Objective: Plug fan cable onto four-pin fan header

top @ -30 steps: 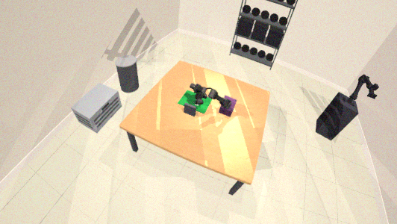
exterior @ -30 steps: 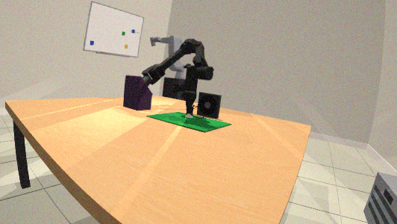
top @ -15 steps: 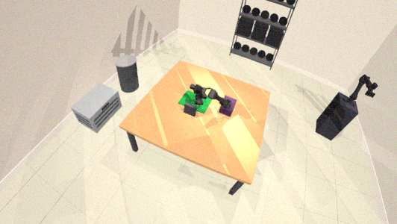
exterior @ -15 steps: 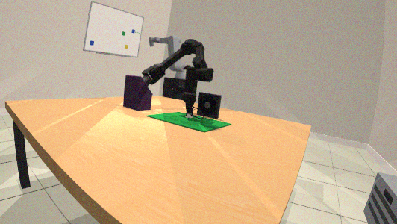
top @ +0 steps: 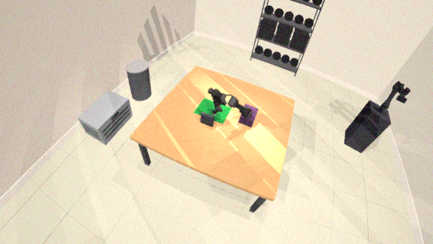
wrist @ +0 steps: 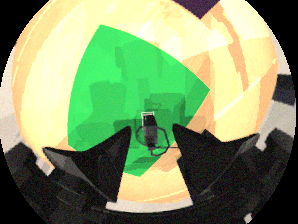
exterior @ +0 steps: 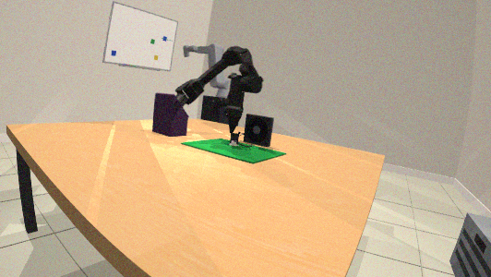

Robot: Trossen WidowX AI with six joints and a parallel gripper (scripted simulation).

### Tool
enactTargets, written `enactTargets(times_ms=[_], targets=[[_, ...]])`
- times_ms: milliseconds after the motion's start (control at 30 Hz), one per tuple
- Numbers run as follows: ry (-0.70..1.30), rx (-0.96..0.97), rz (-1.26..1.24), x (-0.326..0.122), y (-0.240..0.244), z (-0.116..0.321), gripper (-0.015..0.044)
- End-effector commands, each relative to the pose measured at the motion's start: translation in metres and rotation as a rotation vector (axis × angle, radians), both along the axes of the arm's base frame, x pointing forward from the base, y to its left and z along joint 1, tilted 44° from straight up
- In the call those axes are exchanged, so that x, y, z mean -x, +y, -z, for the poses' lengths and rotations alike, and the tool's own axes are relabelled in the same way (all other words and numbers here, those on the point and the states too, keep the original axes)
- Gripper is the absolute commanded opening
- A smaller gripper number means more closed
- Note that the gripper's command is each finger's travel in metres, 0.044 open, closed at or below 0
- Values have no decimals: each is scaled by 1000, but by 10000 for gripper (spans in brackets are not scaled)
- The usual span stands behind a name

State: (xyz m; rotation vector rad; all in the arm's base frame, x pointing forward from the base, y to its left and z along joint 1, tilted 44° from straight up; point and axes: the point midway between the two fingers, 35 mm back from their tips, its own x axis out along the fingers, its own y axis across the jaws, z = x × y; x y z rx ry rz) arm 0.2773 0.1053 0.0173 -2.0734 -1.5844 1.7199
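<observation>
The black plug (wrist: 150,131) (exterior: 235,137) stands upright at the small white fan header (wrist: 147,114) (exterior: 233,144) on the green board (top: 202,106) (exterior: 263,156) (wrist: 90,70). How deep it sits cannot be told. My gripper (wrist: 152,128) (exterior: 233,133) is open. Its fingertips stand apart on either side of the plug, with a gap on each side in the wrist view. The thin dark cable (wrist: 166,145) loops around and beside the plug. The black square fan (top: 207,119) (exterior: 258,130) stands upright at the board's edge.
A dark purple block (top: 248,115) (exterior: 170,115) (wrist: 197,6) stands on the wooden table (top: 171,134) (exterior: 194,208) by the arm's base. The arm reaches over the board from there.
</observation>
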Motion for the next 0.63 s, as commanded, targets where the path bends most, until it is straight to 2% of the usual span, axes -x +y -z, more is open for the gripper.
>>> enactTargets(times_ms=[0, 167, 433, 600], targets=[[-25, 3, 4, -6, -16, -19, 260], [-25, 6, 4, 1, -22, -15, 260], [-20, 8, 4, 93, -70, 18, 260], [-20, 7, 4, 95, -70, 19, 260]])
